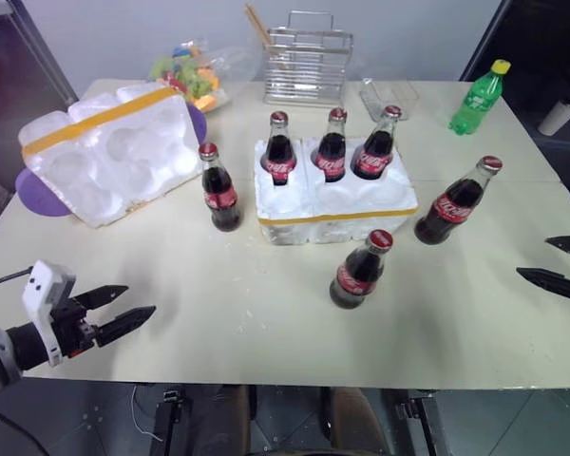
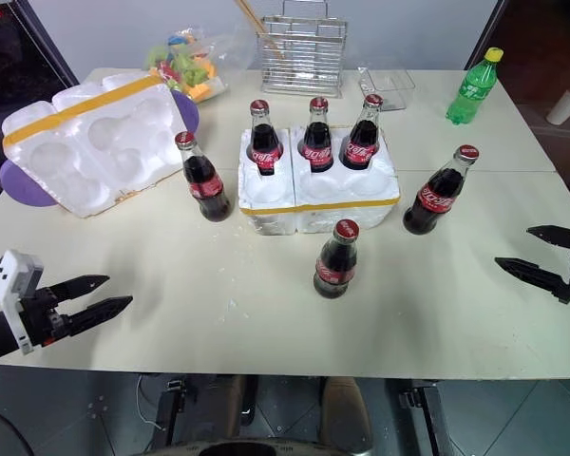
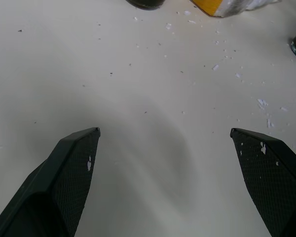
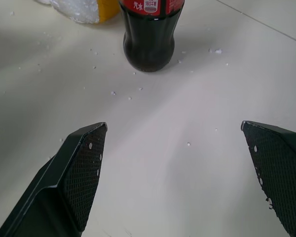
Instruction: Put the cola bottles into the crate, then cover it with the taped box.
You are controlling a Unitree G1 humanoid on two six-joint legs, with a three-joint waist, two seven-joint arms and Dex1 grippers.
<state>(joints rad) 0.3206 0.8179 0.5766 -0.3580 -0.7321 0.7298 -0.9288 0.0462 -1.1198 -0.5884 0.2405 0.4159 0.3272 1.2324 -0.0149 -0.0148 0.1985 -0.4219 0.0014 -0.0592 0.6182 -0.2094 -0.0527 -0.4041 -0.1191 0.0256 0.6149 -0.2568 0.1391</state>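
The left gripper (image 1: 119, 306) hangs over bare table (image 1: 266, 323) with its jaws spread and nothing between them; the taped box (image 1: 109, 152) lies hollows-up well beyond it. Ahead between both grippers sits the crate (image 1: 334, 204), three cola bottles (image 1: 331, 144) in its far wells and three standing loose around it. The right gripper (image 2: 540, 255) is likewise spread and empty, with what is probably the rightmost loose bottle (image 4: 150, 34) ahead of its jaws.

3 cola bottles (image 1: 332, 144) in crate (image 1: 334, 217) back row, 3 around it; taped box (image 1: 109, 152) left.
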